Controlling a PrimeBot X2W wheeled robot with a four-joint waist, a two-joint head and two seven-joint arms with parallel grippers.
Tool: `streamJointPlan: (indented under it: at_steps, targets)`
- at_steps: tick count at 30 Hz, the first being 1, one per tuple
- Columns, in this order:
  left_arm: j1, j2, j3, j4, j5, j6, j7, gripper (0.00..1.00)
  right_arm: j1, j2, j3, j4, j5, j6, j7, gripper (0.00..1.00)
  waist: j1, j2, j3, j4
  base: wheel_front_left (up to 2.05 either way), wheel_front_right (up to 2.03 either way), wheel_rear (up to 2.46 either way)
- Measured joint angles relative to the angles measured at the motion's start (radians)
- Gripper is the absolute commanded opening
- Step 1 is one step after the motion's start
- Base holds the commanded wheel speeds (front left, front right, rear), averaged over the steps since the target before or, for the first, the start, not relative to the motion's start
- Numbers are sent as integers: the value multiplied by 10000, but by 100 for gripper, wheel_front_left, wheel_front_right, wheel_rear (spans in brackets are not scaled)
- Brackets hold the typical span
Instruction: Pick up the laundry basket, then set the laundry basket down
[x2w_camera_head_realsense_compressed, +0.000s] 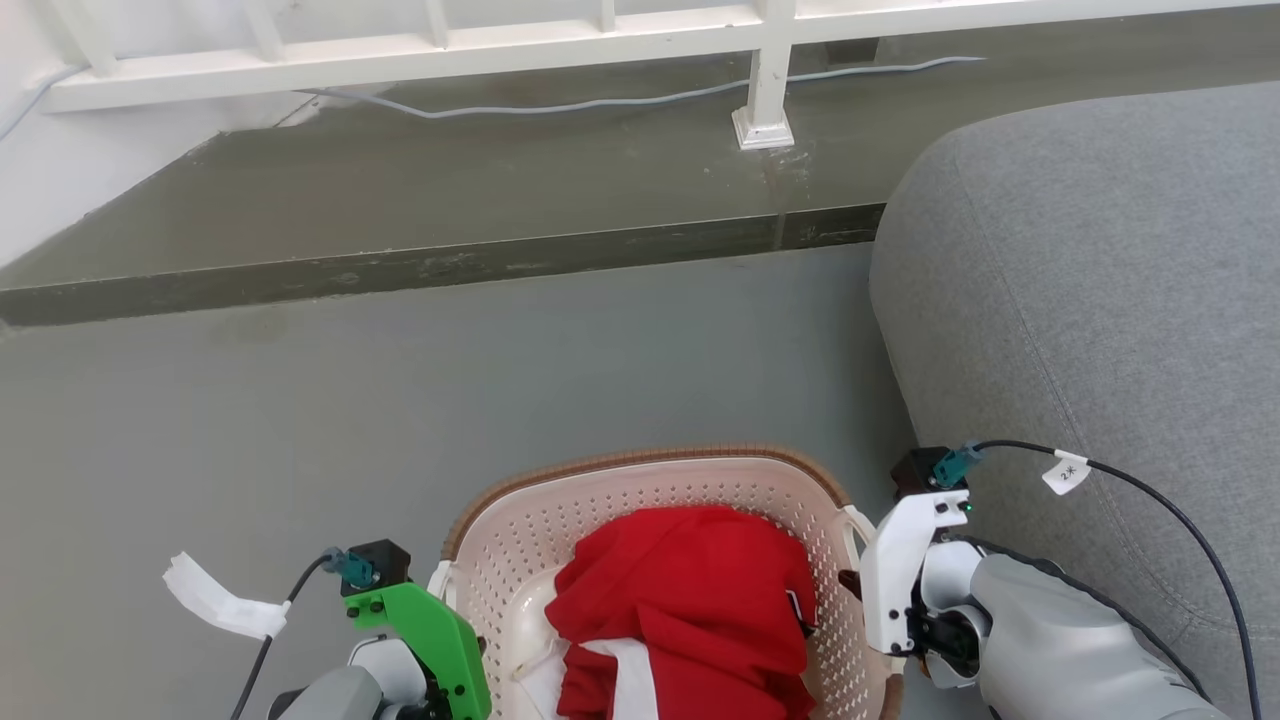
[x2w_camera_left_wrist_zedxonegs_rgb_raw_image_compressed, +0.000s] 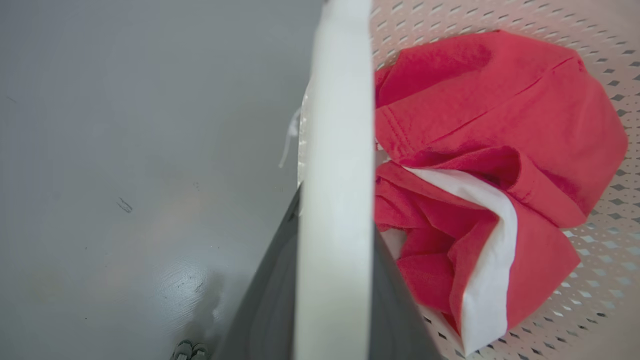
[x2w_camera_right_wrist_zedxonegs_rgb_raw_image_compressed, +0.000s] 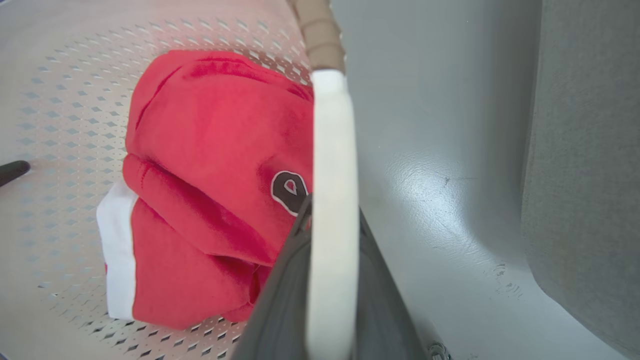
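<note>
Gripping the laundry basket (x2w_camera_head_realsense_compressed: 640, 462) between my arms, left gripper (x2w_camera_left_wrist_zedxonegs_rgb_raw_image_compressed: 335, 210) clamped on its left handle (x2w_camera_left_wrist_zedxonegs_rgb_raw_image_compressed: 340, 125), right gripper (x2w_camera_right_wrist_zedxonegs_rgb_raw_image_compressed: 332, 210) clamped on its right handle (x2w_camera_right_wrist_zedxonegs_rgb_raw_image_compressed: 330, 150), red garment (x2w_camera_head_realsense_compressed: 690, 590) inside, grey sofa (x2w_camera_head_realsense_compressed: 1100, 280) just beside.

Perforated plastic laundry basket (x2w_camera_head_realsense_compressed: 540, 530); red cloth (x2w_camera_head_realsense_compressed: 690, 590); glossy floor (x2w_camera_head_realsense_compressed: 500, 380).
</note>
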Motion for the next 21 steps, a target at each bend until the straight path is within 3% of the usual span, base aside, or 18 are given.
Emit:
streamJointPlan:
  at_steps: [21]
  targets:
    - [-21, 6, -226, 10, -209, 2, 10, 0, -3, -125, 257, -125, 343, 0, 31, 0, 0, 0, 180, 69, 0, 0, 0]
